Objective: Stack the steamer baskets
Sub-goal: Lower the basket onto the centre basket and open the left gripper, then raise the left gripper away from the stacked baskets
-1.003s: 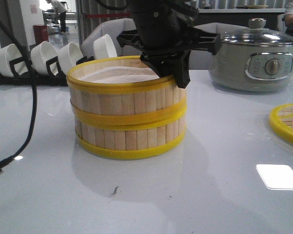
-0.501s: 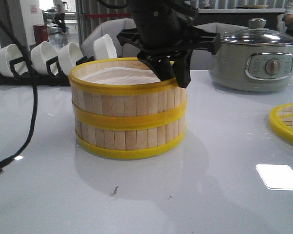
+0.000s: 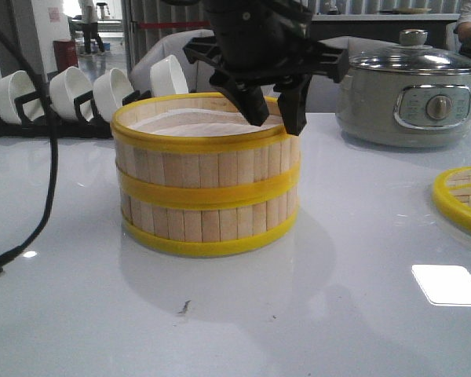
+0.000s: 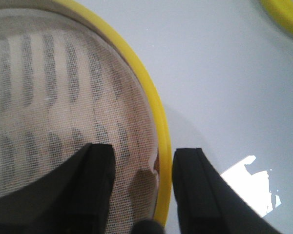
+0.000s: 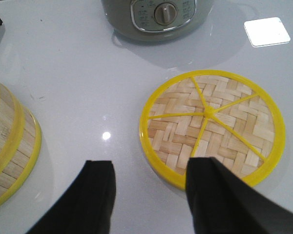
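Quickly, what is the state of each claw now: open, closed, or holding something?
Left claw: open, one finger inside and one outside the rim of the top steamer basket, not clamped.
Right claw: open, holding nothing, above the table near the woven lid.

One steamer basket (image 3: 206,153) sits on the other steamer basket (image 3: 208,224), left of centre on the table (image 3: 337,314). Bowls (image 3: 94,90) stand far left; the pot (image 3: 412,94) far right; a woven lid (image 3: 463,196) lies right.
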Action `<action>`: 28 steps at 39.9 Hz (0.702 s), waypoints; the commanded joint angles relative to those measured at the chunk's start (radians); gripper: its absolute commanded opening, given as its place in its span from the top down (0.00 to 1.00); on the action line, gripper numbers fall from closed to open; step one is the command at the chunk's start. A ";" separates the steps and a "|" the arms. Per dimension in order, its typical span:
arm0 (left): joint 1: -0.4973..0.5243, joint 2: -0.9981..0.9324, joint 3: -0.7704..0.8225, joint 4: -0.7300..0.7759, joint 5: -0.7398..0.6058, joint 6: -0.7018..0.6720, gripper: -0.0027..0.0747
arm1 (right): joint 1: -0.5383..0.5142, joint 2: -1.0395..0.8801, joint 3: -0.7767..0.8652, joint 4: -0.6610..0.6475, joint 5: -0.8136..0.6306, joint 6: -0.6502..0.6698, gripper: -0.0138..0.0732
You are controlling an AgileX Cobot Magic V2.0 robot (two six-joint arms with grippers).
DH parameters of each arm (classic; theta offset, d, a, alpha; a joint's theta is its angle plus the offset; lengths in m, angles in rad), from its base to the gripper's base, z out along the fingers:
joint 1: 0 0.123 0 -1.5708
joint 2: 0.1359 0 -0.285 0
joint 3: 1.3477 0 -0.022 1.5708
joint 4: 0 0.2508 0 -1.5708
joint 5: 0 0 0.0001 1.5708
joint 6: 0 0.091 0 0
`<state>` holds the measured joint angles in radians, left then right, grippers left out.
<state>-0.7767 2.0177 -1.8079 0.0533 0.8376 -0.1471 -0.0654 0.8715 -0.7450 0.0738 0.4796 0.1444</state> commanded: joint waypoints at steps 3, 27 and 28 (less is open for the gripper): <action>0.012 -0.102 -0.071 0.008 -0.052 -0.028 0.49 | -0.002 -0.005 -0.035 0.000 -0.072 -0.006 0.33; 0.019 -0.143 -0.203 0.108 0.071 -0.028 0.81 | -0.002 -0.005 -0.035 0.000 -0.067 -0.006 0.33; 0.022 -0.152 -0.203 0.108 0.071 -0.028 0.85 | -0.002 -0.005 -0.035 0.000 -0.067 -0.006 0.33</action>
<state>-0.7644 1.9587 -1.9731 0.1397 0.9533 -0.1633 -0.0654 0.8715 -0.7450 0.0753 0.4796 0.1444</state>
